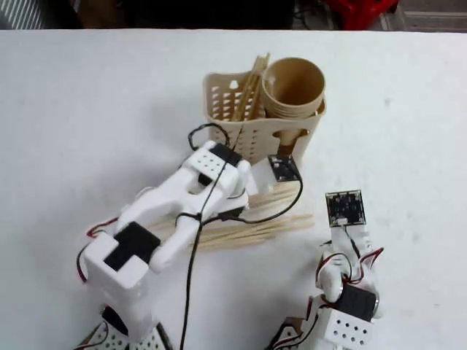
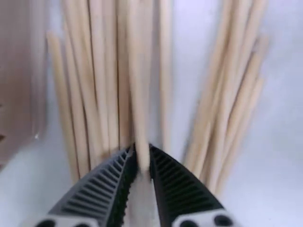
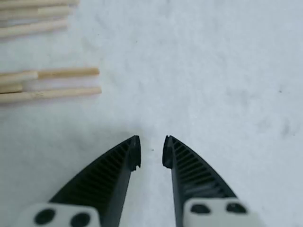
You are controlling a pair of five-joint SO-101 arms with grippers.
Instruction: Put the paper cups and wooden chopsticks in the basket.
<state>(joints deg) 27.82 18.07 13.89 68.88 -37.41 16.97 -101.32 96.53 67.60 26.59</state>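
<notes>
The loose wooden chopsticks [image 1: 252, 227] lie flat in a rough, fanned bundle on the white bench [image 1: 87, 109], just in front of the basket [image 1: 219, 98]; they are pale, slim, bare sticks, some parallel and some splayed apart at one end. In the left wrist view the same sticks [image 2: 90, 94] run away from the camera in two loose groups. A single chopstick [image 2: 138, 113] from the nearer group sits between the ribbed black fingers of the left hand [image 2: 141, 155], which is closed tight on it low over the bench. The cream, perforated basket stands upright and holds a nested stack of tan paper cups [image 1: 293, 86] on one side and a few upright chopsticks [image 1: 252, 84] on the other. The left arm [image 1: 182, 204] stretches across the bundle toward the foot of the basket. The right arm [image 1: 343, 288] sits well to the side, and its hand [image 3: 151, 152] points down at bare bench with only a narrow gap between the fingertips, holding nothing, with several stick ends [image 3: 52, 90] lying nearby.
</notes>
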